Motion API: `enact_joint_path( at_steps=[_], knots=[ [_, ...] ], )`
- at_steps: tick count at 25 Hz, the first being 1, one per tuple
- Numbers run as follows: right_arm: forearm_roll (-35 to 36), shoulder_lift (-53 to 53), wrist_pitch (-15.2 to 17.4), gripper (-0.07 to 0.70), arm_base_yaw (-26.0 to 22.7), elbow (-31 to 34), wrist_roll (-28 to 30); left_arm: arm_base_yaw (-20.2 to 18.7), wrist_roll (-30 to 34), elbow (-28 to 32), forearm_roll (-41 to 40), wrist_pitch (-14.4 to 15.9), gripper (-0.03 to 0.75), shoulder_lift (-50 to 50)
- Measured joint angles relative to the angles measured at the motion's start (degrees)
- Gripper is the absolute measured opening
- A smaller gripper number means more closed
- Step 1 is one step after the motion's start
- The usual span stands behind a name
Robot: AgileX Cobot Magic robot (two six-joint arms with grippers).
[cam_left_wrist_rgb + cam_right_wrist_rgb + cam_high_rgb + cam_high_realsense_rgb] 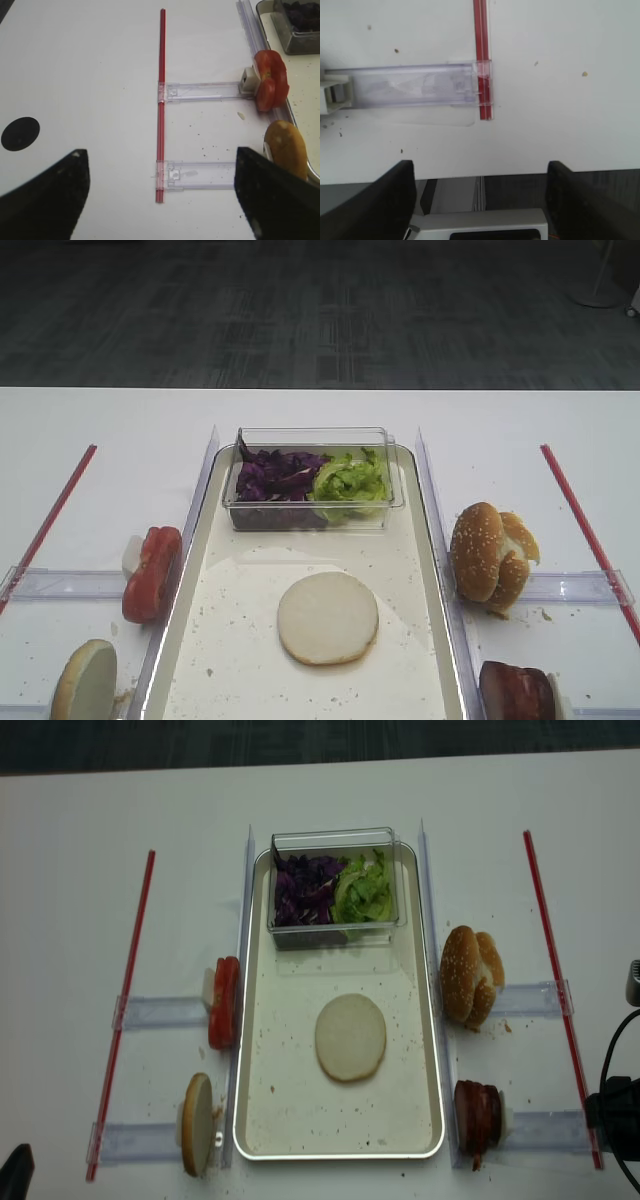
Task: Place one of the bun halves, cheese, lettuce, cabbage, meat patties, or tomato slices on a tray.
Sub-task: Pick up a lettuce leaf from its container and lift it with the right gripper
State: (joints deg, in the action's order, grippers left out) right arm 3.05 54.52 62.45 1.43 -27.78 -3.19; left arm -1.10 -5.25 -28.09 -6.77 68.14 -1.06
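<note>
A pale bun half [350, 1037] lies cut face up on the tray [300, 1112]. At the tray's far end, a clear tub holds purple cabbage [275, 477] and lettuce [350, 480]. Tomato slices [270, 80] and another bun half [285, 147] stand on edge left of the tray. Sesame bun halves [490, 555] and meat patties [515, 690] stand to its right. No cheese shows. My left gripper [160, 152] is open and empty over the table left of the tray. My right gripper [480, 164] is open and empty at the table's near edge.
Red strips [125, 1000] [555, 980] run along both sides of the table. Clear plastic rails [200, 91] [410, 85] reach from the strips toward the tray. A black round spot [20, 133] marks the table on the far left. Crumbs speckle the tray floor.
</note>
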Motion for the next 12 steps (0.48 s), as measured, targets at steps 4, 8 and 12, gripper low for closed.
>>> enact_joint_path(
  at_steps=[4, 8, 12],
  knots=[
    [0.1, 3.3, 1.94, 0.562, 0.0, -1.41, 0.0, 0.0, 0.0, 0.0, 0.0, 0.0, 0.545, 0.0],
    [0.1, 5.04, 2.28, 0.562, 0.0, -1.63, 0.0, 0.0, 0.0, 0.0, 0.0, 0.0, 0.545, 0.0],
    [0.1, 6.43, 1.28, 0.562, 0.0, -1.76, 0.0, 0.0, 0.0, 0.0, 0.0, 0.0, 0.545, 0.0]
  ],
)
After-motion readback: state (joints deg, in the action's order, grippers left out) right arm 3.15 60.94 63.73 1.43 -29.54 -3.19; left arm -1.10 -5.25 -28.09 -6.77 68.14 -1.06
